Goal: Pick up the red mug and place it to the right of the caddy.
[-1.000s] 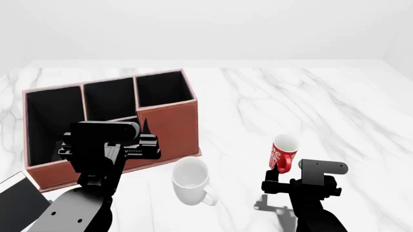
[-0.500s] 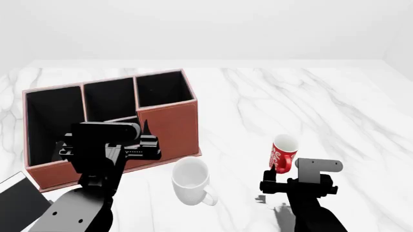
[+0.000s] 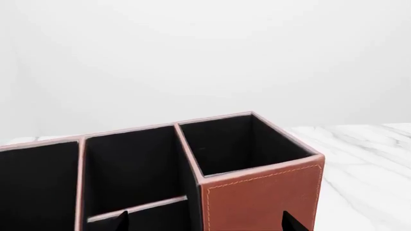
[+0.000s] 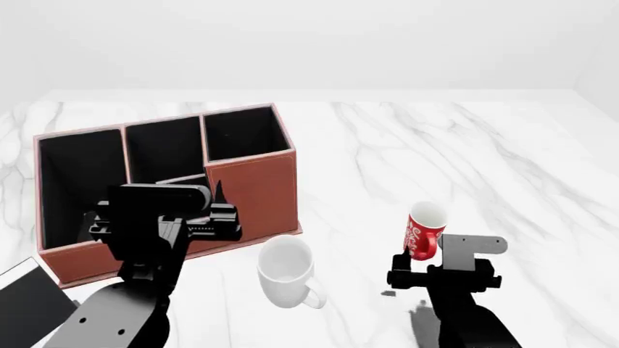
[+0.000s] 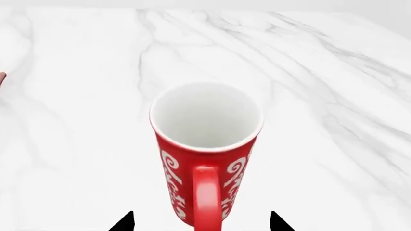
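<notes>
The red mug (image 4: 424, 230) with white swirls and a white inside stands upright on the marble table, right of centre. In the right wrist view the red mug (image 5: 205, 154) fills the middle, its handle facing the camera. My right gripper (image 4: 418, 255) (image 5: 200, 225) is open, its two black fingertips (image 5: 123, 222) wide apart on either side of the mug's base, not touching it. The caddy (image 4: 254, 185), a reddish-brown box with black compartments, stands at the left. My left gripper (image 4: 220, 210) (image 3: 204, 222) is open and empty, hovering over the caddy (image 3: 260, 197).
A plain white mug (image 4: 287, 271) with a handle stands in front of the caddy's right corner, between both arms. A black book (image 4: 29, 301) with white page edges lies at the front left. Bare marble lies between caddy and red mug.
My right arm has shifted a little left and forward, bringing its gripper closer under the red mug. The mug, the caddy and the left arm have not moved.
</notes>
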Tool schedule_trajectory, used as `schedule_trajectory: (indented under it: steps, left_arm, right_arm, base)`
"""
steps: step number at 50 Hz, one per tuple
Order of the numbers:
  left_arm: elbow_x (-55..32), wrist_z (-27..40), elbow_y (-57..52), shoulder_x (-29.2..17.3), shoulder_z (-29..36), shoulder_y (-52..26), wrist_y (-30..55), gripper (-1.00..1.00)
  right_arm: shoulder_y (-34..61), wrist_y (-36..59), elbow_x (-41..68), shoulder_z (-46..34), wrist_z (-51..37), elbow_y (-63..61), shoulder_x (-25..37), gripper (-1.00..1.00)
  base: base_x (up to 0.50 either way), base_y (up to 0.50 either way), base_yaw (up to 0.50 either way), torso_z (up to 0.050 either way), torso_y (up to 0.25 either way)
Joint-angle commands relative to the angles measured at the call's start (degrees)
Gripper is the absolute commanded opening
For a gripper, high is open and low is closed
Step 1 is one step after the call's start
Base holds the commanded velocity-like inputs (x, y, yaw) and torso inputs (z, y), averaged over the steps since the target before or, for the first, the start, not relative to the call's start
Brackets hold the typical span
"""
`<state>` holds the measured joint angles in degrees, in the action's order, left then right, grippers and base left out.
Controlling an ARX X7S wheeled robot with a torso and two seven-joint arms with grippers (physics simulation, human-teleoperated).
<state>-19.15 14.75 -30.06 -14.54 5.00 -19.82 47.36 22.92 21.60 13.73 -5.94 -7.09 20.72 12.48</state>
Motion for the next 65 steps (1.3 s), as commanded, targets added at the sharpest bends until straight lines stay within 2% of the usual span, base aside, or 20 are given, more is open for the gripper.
schedule_trajectory:
  steps: [1, 4, 5, 33, 38, 45, 53, 60, 65]
  left_arm:
    - [-0.2, 0.3, 0.0, -0.2, 0.2, 0.1, -0.2, 1.0]
    - [-0.3, 0.3, 0.2, -0.2, 0.2, 0.0, -0.3, 1.0]
    - [-0.3, 0.3, 0.2, -0.2, 0.3, 0.0, -0.3, 1.0]
    - [-0.9, 0.9, 0.6, -0.7, 0.6, 0.1, -0.6, 1.0]
    - [-1.0, 1.1, 0.3, -0.7, 0.8, 0.0, -0.4, 1.0]
    - [-1.1, 1.1, 0.9, -0.8, 1.0, -0.2, -0.7, 1.0]
    - [-1.4, 1.2, 1.1, -1.0, 0.9, -0.3, -0.8, 1.0]
    - [-1.5, 1.3, 1.4, -1.1, 1.0, -0.2, -1.1, 1.0]
    - [-1.6, 1.3, 1.6, -1.1, 1.2, -0.1, -1.4, 1.0]
  right_arm:
    - [1.0, -0.2, 0.0, -0.4, 0.1, 2.1, 0.0, 1.0]
    - [0.9, -0.5, -0.1, -0.5, 0.0, 2.2, 0.0, 1.0]
    - [0.8, -0.7, -0.1, -0.4, -0.4, 2.2, 0.0, -1.0]
    - [0.7, 0.1, 0.5, -0.9, -0.6, 0.2, 0.6, -1.0]
    - [0.4, -1.5, 1.2, -2.7, 3.4, -6.8, 2.2, -1.0]
    - [4.6, -3.4, -0.9, -5.4, 4.5, -5.1, 1.8, -1.0]
    - [11.1, -6.1, -2.4, -8.5, 7.0, 2.4, -0.6, -1.0]
    - [21.3, -14.9, -4.8, -11.9, 11.0, 22.5, -5.0, -1.0]
    - [31.2, -25.1, -4.6, -12.2, 14.8, 45.5, -9.9, -1.0]
  base:
    - [0.0, 0.0, 0.0, 0.0, 0.0]
    - [0.0, 0.0, 0.0, 0.0, 0.0]
    - [0.0, 0.0, 0.0, 0.0, 0.0]
    - [0.0, 0.0, 0.0, 0.0, 0.0]
    - [0.0, 0.0, 0.0, 0.0, 0.0]
    - [0.0, 0.0, 0.0, 0.0, 0.0]
    - [0.0, 0.0, 0.0, 0.0, 0.0]
    - [0.0, 0.0, 0.0, 0.0, 0.0]
    - [0.0, 0.0, 0.0, 0.0, 0.0]
